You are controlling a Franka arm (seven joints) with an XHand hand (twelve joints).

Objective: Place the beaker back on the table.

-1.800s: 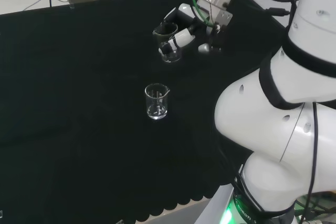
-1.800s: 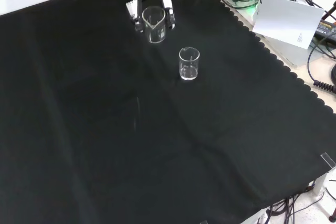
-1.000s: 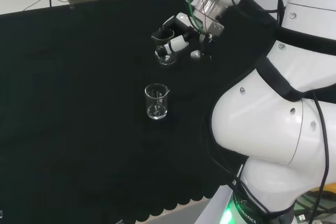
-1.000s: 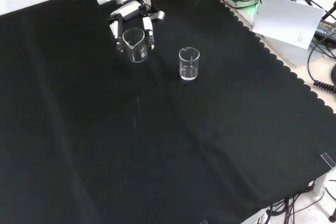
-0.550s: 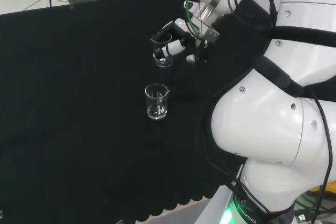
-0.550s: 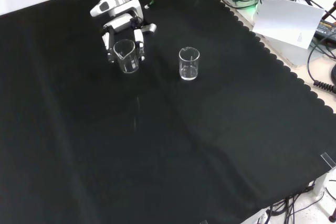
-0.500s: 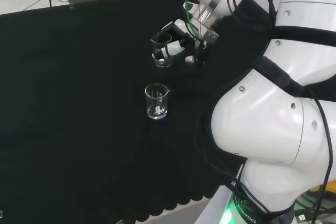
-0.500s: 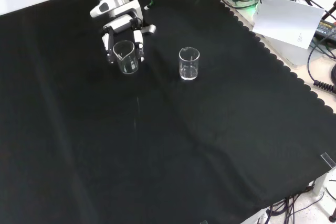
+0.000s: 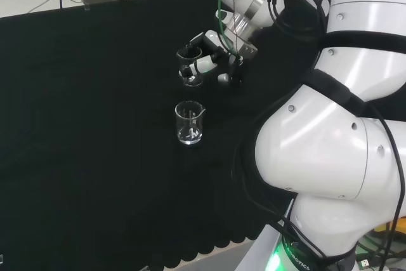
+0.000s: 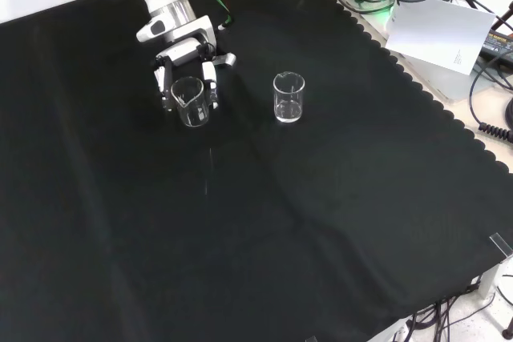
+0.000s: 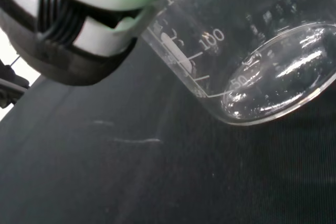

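Hand (image 10: 186,60) gripping a clear beaker (image 10: 191,102) with curled fingers, upper left of the front view, second beaker (image 10: 288,97) standing right of it on the black cloth (image 10: 304,222), held beaker's base (image 11: 278,85) showing large at the wrist view

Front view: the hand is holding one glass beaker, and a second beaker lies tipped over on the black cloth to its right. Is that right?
Not quite. The second beaker stands upright, not tipped over, as the front view shows. The rest holds: the hand has its fingers round one beaker, and the other is to its right on the black cloth.
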